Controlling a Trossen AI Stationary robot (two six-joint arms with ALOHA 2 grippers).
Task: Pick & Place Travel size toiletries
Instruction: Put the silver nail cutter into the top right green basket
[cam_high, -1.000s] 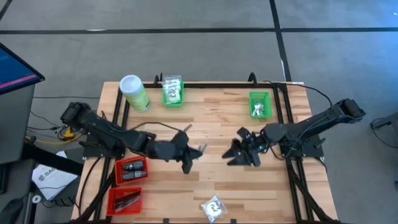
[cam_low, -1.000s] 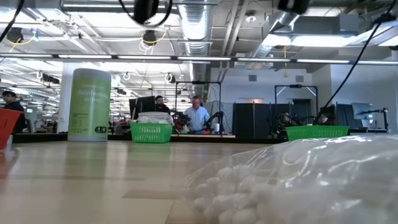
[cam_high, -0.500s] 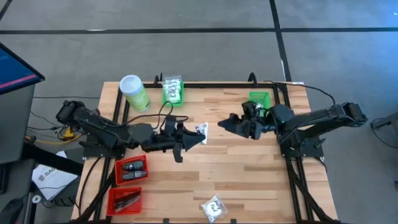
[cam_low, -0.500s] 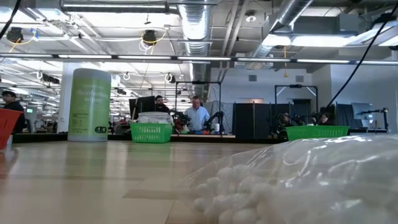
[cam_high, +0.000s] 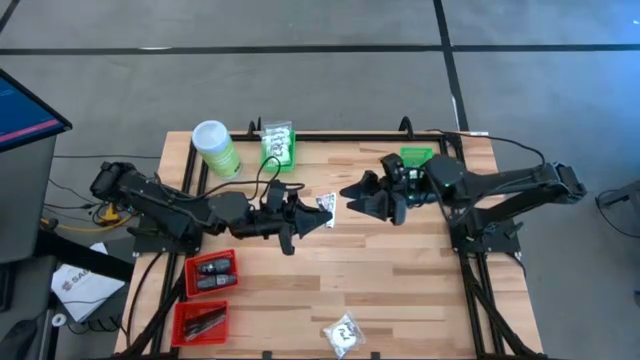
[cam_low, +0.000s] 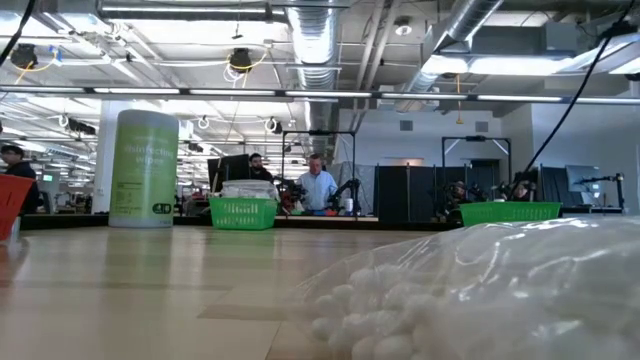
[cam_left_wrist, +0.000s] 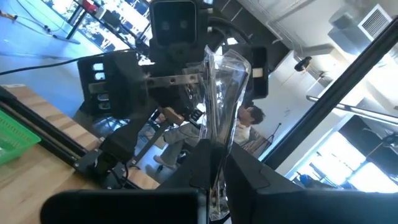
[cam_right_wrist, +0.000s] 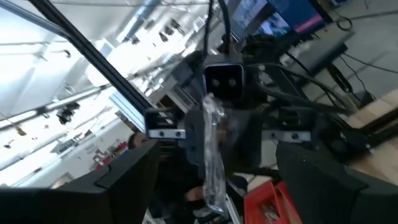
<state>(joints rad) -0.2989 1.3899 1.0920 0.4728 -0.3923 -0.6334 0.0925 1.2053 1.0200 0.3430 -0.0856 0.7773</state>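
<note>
A robotics lab in an open-plan industrial hall

Exposed silver ducts, pipes and strip lights run under the bare ceiling; beyond the wooden desk in its black frame, people stand among monitors, dark partitions and other workstations, while two dark robot arms share the desk and cables trail onto grey concrete floor beside a screen

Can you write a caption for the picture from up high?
Left tool holds up a clear packet for the open right tool.
</note>
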